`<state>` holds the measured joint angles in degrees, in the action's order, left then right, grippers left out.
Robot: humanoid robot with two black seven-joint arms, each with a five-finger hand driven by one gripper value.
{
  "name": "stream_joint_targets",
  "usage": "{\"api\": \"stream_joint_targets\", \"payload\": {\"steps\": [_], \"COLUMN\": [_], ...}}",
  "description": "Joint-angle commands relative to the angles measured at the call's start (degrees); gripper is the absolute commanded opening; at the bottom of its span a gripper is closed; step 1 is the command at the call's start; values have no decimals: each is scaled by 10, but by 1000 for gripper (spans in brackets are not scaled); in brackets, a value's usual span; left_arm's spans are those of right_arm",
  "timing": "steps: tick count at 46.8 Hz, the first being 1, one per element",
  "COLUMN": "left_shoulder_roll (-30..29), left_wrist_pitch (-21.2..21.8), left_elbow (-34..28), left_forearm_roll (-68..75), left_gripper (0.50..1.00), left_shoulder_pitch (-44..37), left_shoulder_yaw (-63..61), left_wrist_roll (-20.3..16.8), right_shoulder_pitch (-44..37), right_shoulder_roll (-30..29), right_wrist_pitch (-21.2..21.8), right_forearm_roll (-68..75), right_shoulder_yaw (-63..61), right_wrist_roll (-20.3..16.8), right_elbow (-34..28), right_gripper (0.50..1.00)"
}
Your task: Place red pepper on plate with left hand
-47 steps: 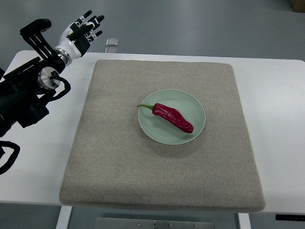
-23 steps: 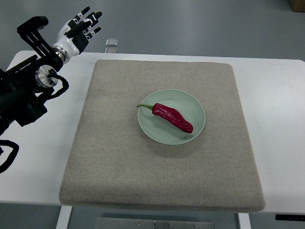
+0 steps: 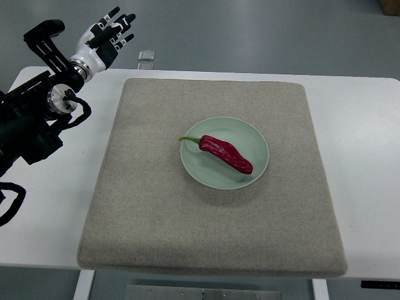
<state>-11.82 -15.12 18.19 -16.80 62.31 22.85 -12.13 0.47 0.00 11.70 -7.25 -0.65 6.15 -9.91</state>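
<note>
We see the pepper (image 3: 226,154) lying on the plate (image 3: 256,140), red body running diagonally across it, green stem poking over the plate's left rim. Plate sits roughly mid-mat (image 3: 156,206), mat on the white table (image 3: 369,137).

Left hand (image 3: 103,39) is up at the far left corner, past the table's far edge, well apart from the plate, which lies off to its right and nearer the camera. Fingers (image 3: 120,26) are spread and straight, wide, holding nothing. Nothing touches the pepper. The arm (image 3: 31,119) comes in from the left edge, black linkage and cabling over the table's left side, clear of the mat.

Just to the right of the hand, we see a small clear square thing (image 3: 146,56) at the table's far edge; can't tell what it is.

A brown corner (image 3: 390,5) of something shows at the top right, too cropped to identify.

We don't see the right arm anywhere.
</note>
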Motion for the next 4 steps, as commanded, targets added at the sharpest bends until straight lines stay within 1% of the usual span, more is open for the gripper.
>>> {"api": "stream_joint_targets", "payload": {"steps": [1, 4], "left_shoulder_roll": [0, 0], "left_wrist_pitch": [0, 0], "left_elbow": [-1, -1], "left_forearm_roll": [0, 0], "left_gripper": [964, 964], "left_shoulder_pitch": [-1, -1], "left_shoulder_yaw": [0, 0], "left_wrist_roll": [0, 0], "right_shoulder_pitch": [3, 3], "right_shoulder_roll": [0, 0], "right_wrist_pitch": [3, 3], "right_forearm_roll": [-1, -1], "right_shoulder_yaw": [2, 2], "right_wrist_roll": [0, 2], "right_elbow": [-5, -5], "right_gripper": [928, 928]}}
